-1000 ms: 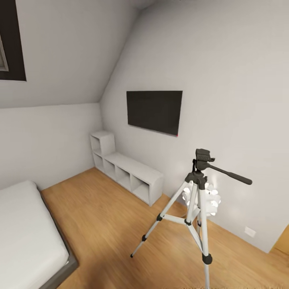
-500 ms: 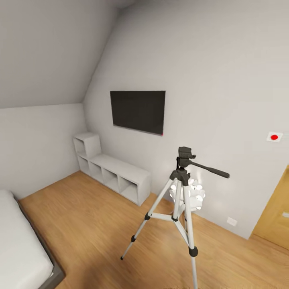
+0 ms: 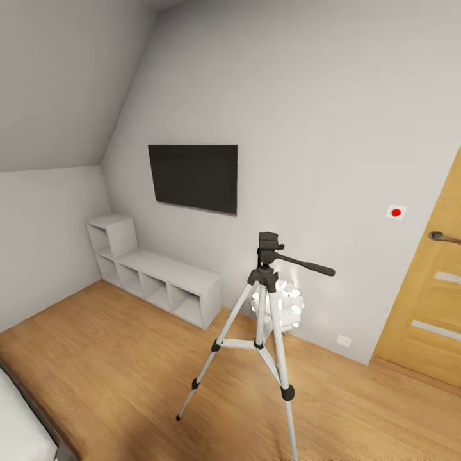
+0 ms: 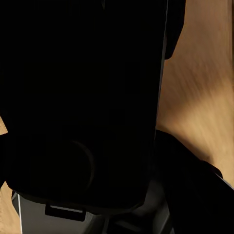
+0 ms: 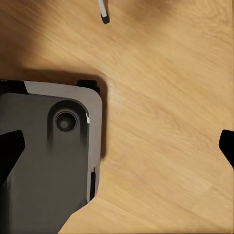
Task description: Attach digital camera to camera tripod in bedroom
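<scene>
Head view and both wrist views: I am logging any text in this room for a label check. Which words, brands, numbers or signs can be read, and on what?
No readable text in any view.
Wall plate beside the door: a plain red dot, no letters.
Tripod head: no marking legible.
TV: blank black screen.
Wall socket: too small to read.
Wrist views: dark and grey robot parts over wood floor, no lettering.

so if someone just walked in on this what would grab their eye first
Likely the camera tripod, standing mid-floor on splayed silver legs, its black head bare. Behind it a white spiky-ball lamp glows against the wall, and a black wall TV hangs above a grey cube shelf, with an oak door at right.
</scene>
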Controlling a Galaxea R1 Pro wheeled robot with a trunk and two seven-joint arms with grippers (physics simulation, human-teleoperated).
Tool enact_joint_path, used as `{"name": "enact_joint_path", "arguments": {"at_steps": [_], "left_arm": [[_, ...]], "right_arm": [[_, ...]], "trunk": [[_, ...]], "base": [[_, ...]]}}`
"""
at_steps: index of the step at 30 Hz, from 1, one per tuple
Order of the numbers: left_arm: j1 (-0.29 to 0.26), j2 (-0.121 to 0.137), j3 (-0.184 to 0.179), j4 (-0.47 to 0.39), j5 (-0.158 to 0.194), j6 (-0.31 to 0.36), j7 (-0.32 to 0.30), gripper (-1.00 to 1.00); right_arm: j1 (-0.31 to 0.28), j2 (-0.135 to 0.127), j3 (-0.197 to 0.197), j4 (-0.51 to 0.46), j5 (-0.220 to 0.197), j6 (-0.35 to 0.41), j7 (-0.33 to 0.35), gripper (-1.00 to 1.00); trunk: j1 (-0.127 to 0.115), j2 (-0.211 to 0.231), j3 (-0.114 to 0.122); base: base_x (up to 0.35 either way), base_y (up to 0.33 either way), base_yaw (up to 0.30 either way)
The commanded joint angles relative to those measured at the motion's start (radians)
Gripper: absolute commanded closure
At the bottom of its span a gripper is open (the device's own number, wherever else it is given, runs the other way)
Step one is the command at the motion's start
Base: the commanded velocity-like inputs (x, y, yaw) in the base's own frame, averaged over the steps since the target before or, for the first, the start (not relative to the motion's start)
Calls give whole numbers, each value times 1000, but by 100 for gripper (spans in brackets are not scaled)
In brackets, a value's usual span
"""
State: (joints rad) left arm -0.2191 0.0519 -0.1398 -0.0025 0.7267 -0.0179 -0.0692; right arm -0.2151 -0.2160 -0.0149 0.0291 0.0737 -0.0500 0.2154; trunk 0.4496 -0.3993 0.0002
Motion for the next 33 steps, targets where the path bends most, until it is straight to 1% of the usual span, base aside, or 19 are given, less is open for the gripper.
{"name": "enact_joint_path", "arguments": {"at_steps": [1,7,13,21,33], "left_arm": [[0,1,-9,1,10,-2,-6,100],[0,1,-9,1,9,-2,-6,100],[0,0,-9,1,6,-2,-7,100],[0,0,-9,1,4,-2,-7,100],[0,0,-9,1,2,-3,-7,100]], "right_arm": [[-1,0,-2,3,8,-5,2,-100],[-1,0,-1,3,10,-5,2,-100],[-1,-1,0,3,13,-3,2,-100],[-1,-4,1,3,14,-3,3,-100],[-1,-6,1,3,14,-4,2,-100]], "trunk": [[0,-1,0],[0,-1,0],[0,-1,0],[0,-1,0],[0,-1,0]], "base": [[0,0,-243],[0,0,-222],[36,16,-75],[241,175,-6],[262,243,-1]]}}
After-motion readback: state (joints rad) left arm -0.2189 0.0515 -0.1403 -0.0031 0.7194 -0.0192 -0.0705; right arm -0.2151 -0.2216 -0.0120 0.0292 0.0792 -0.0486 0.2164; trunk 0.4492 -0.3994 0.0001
